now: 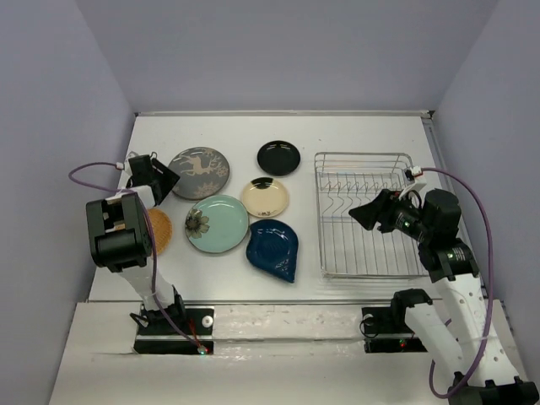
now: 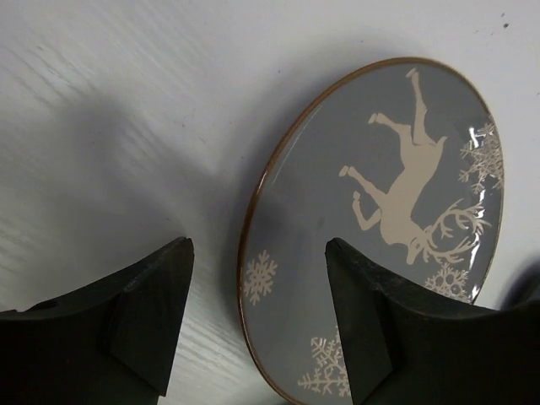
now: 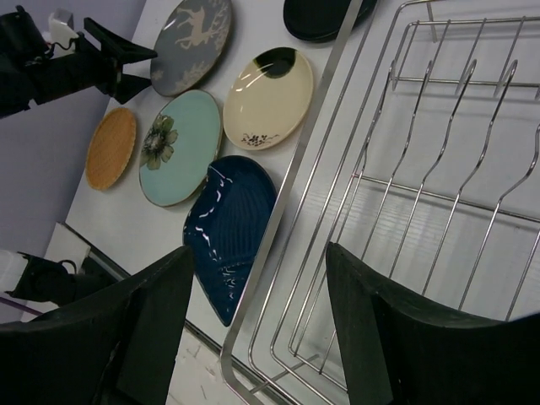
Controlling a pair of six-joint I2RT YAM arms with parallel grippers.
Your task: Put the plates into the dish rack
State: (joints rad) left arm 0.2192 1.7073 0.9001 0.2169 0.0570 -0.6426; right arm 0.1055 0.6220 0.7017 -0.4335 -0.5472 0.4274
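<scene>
Six plates lie flat on the white table: grey deer plate point(image 1: 200, 172), black point(image 1: 278, 158), cream point(image 1: 265, 197), teal flower point(image 1: 217, 224), dark blue teardrop point(image 1: 273, 250), and orange point(image 1: 159, 230) half hidden under my left arm. The wire dish rack point(image 1: 321, 221) stands on the right with nothing in it. My left gripper point(image 2: 257, 253) is open, its jaws straddling the left rim of the grey plate point(image 2: 380, 211), one over the table and one over the plate. My right gripper point(image 3: 260, 253) hangs open above the rack's left half, holding nothing.
The side walls stand close on both sides. My left arm's body point(image 1: 120, 232) hangs over the table's left edge beside the orange plate. A purple cable point(image 1: 472, 211) loops from my right arm near the rack's right side.
</scene>
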